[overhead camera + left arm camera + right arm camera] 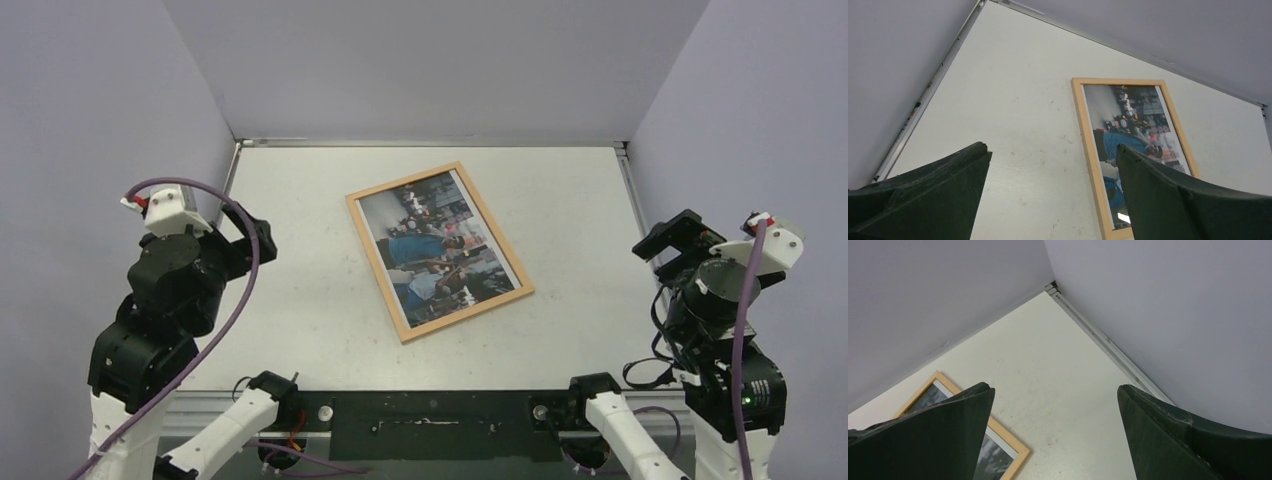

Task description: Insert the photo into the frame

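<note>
A: Where is the photo [440, 250]?

B: Flat in the middle of the bench [300, 300], face up, inside the rails of the frame [468, 312]. Light wood shows on all four sides of the print, so I judge the task done or nearly so.

A: How does it lie?

B: In the top view its long axis runs from about 11 o'clock to about 5 o'clock, with one short end towards the back wall and the other towards the arm bases.

A: And from the arms?

B: It sits between them. It is at 3 o'clock from the left pincer [1052, 149] and at 9 o'clock from the right pincer [1054, 389]. Both are well apart from it, and the left looks the nearer.

A: What do the wrist cameras show?

B: On the left, the frame is ahead at about 1 o'clock, its near end hidden behind one finger. On the right, one long side with its two corners shows, low at about 8 o'clock.

A: Is anything held?

B: No. Both pincers are spread wide and empty, with bare bench between the fingers. If the print needs pressing down, the left arm has the shorter reach, coming across the long rail.
</note>
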Available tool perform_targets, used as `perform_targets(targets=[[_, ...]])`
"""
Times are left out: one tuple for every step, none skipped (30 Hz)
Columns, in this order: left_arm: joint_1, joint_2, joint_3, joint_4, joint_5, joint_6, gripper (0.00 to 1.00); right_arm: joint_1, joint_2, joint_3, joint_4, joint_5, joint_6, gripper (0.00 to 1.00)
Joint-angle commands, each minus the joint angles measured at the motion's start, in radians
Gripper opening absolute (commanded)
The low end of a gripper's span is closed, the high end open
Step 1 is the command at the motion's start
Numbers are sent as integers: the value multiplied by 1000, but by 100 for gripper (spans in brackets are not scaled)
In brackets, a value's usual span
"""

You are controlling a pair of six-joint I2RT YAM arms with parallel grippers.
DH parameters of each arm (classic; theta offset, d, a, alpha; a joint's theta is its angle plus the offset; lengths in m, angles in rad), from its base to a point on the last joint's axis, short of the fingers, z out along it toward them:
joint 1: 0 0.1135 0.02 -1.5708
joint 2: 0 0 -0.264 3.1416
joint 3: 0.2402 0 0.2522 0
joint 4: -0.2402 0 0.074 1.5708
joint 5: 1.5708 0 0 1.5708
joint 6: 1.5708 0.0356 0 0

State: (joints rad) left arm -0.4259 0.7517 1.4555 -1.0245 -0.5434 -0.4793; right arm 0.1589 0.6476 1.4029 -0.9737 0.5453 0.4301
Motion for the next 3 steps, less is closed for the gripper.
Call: perform_targets(targets=[[1, -14, 71, -29, -32, 35, 97, 2, -13, 45, -36, 25, -33, 100], [2, -16, 72, -38, -53, 31, 97, 2, -12, 46, -39, 28, -36, 100], [3, -18, 70, -42, -67, 33, 97, 2, -11, 48, -44, 34, -35, 100]])
